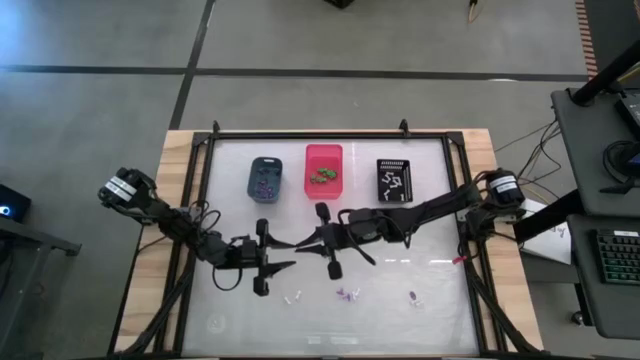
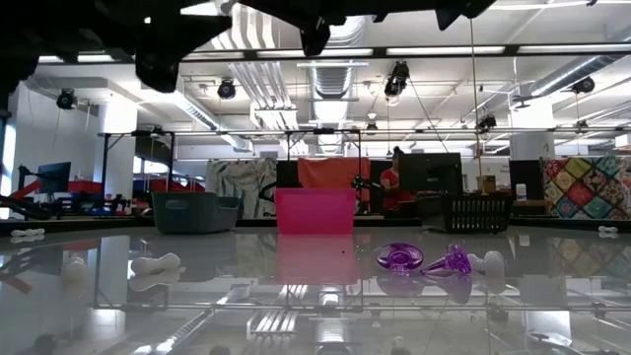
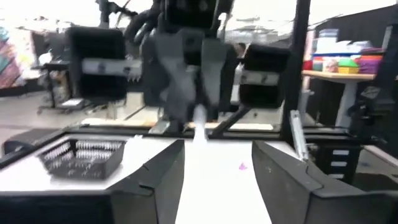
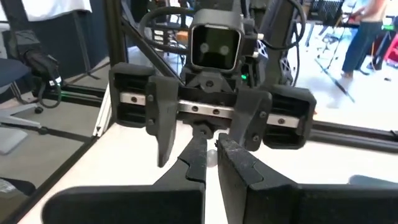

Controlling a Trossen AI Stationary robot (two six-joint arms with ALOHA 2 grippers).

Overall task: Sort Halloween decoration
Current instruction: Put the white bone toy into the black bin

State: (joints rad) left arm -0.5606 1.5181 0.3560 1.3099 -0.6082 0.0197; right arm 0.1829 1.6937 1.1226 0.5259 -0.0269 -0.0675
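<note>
Above the table's middle my two grippers face each other, fingertip to fingertip. My right gripper [image 1: 302,243] comes from the right and is shut on a small white trinket [image 3: 199,123]. My left gripper [image 1: 288,256] points at it from the left and is open; in its wrist view its fingers [image 3: 163,168] stand wide apart just short of the trinket. Other Halloween trinkets lie on the glass near the front edge: a white one [image 1: 293,296], purple ones [image 1: 347,294] and another [image 1: 414,297]. The low view shows the purple ones [image 2: 401,257] resting on the table. My right gripper pinches the white trinket's end [image 4: 211,158] between its two fingers. The fingers lie level and come from the table's right. The trinket is lifted clear of the table and sticks out toward my left gripper.
Three bins stand in a row at the far side: blue-grey [image 1: 265,177], pink [image 1: 323,170] holding green pieces, and black [image 1: 394,180] holding white pieces. A dark frame [image 1: 330,134] rims the glass table. A person moves in the room beyond.
</note>
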